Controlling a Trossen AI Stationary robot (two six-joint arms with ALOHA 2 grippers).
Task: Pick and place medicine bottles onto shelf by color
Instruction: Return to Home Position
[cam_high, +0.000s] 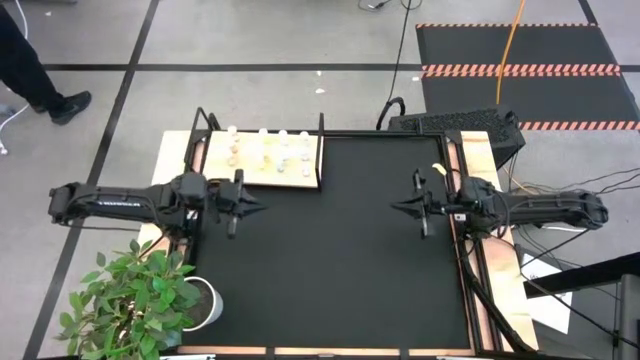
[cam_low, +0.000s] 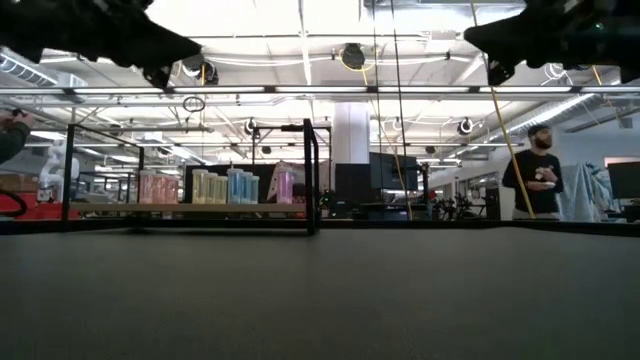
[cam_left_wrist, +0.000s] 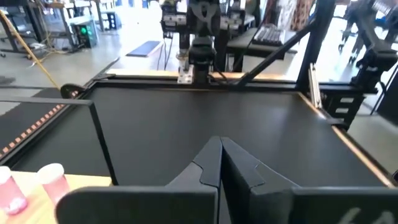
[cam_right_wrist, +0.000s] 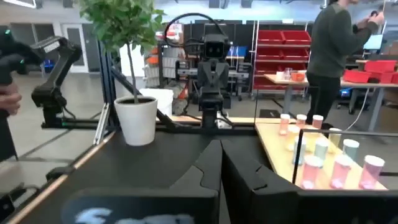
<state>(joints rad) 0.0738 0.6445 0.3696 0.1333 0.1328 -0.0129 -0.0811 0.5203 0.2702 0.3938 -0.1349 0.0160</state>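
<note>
Hovering apart: left claw (cam_high: 262, 208), right claw (cam_high: 394, 208), seemingly closed.

Robotics lab: red parts bins (cam_right_wrist: 281, 48), hazard-striped floor mats (cam_high: 520, 70).

A flat black rectangular mat (cam_high: 340, 260) covers most of the light-wood table (cam_high: 492, 150). At the mat's 11 o'clock corner lies a pale light-wood rectangular shelf board (cam_high: 218, 172). On it, small white-capped pink, light blue and yellow-olive medicine bottles (cam_high: 283, 152) stand upright. At 7 o'clock stands a white round plant pot (cam_high: 203, 302).
</note>
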